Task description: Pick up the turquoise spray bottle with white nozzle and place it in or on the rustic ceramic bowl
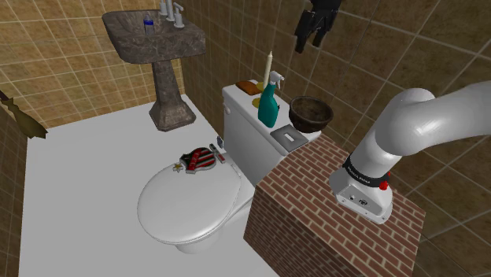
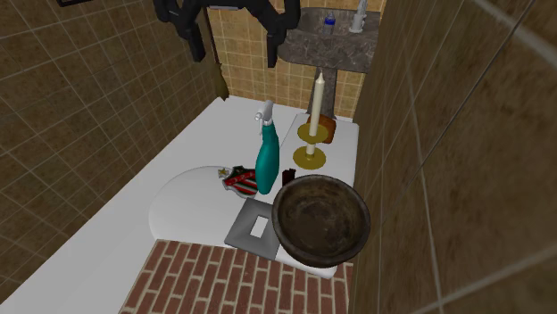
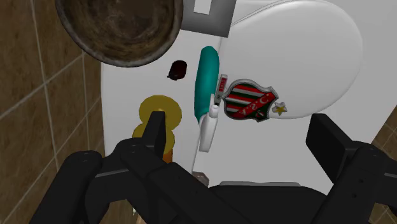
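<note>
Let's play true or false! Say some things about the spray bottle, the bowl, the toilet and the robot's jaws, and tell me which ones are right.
1. The teal spray bottle stands upright on the toilet tank. True.
2. The bottle sits inside the dark bowl. False: it stands beside the bowl, which holds nothing.
3. The jaws are shut on the bottle. False: they are open and hold nothing, high above the tank.
4. A white candle stands on the tank too. True.
5. The toilet lid is up. False: it is down, and a striped badge lies on it.
</note>
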Robot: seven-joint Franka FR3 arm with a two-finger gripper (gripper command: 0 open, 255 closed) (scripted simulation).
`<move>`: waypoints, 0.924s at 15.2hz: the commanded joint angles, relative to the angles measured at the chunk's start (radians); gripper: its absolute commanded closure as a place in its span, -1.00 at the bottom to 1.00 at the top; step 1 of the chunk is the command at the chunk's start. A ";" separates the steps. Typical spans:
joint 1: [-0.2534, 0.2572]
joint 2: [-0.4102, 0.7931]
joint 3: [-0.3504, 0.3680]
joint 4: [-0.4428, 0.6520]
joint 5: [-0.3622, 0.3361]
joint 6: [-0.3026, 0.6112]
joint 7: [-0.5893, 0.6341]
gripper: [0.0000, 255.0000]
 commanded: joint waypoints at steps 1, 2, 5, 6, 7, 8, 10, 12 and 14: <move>0.000 0.000 0.000 0.000 0.000 0.000 0.000 -1.00; -0.003 0.033 -0.001 -0.003 -0.001 0.029 0.001 -1.00; -0.011 0.138 -0.005 -0.004 -0.004 0.115 0.006 -1.00; -0.014 0.174 -0.007 -0.001 -0.005 0.143 0.008 -1.00; -0.016 0.212 -0.008 0.002 -0.006 0.170 0.009 -1.00; -0.019 0.250 -0.010 0.007 -0.006 0.196 0.011 -1.00; -0.024 0.327 -0.013 0.021 -0.008 0.246 0.014 -1.00; -0.029 0.407 -0.016 0.041 -0.009 0.293 0.017 -1.00; -0.031 0.450 -0.018 0.042 -0.010 0.329 0.019 -1.00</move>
